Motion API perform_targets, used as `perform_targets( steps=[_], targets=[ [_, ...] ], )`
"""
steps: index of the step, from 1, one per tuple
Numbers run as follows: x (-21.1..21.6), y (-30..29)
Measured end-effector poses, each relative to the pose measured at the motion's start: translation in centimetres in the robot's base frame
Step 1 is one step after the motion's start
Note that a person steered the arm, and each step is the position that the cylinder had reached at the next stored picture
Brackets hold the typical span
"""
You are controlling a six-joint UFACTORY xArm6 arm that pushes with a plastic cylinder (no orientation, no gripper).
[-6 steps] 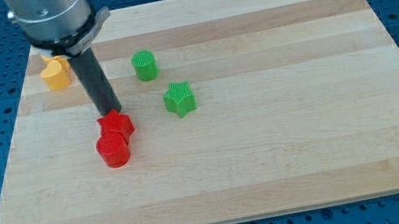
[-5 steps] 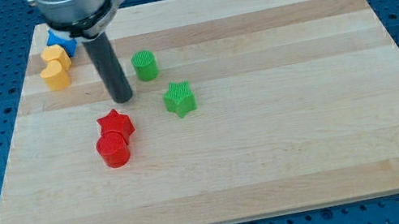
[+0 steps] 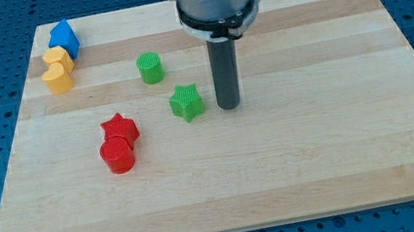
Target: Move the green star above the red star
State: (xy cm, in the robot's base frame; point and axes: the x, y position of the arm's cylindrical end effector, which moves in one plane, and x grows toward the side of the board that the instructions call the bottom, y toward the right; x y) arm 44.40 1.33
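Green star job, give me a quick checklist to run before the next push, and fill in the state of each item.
1. My tip sits at the view's right of the green star: ok.
2. Tip touching the green star: not yet, there is a clear gap.
3. Green star already above the red star: not ok, it lies to its upper right.
4. Spot above the red star free: ok.
5. Green cylinder clear of a leftward push: cannot tell, it stands close to that path.

Ribbed plastic green star [image 3: 187, 102] on pale wooden board [image 3: 318, 113].
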Motion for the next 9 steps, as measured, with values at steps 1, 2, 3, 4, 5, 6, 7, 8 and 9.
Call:
perform_targets(
  steps=[1,2,3,4,5,6,7,8,9],
  targets=[
    [-2.1,-0.7],
    [-2.9,-3.1],
    [-2.6,-3.5],
    [-1.2,-0.1],
    [0.7,0.0],
    [0.7,-3.1],
    [-0.3,-3.8],
    [-1.3,-6.1],
    [-1.6,-7.2]
  ],
)
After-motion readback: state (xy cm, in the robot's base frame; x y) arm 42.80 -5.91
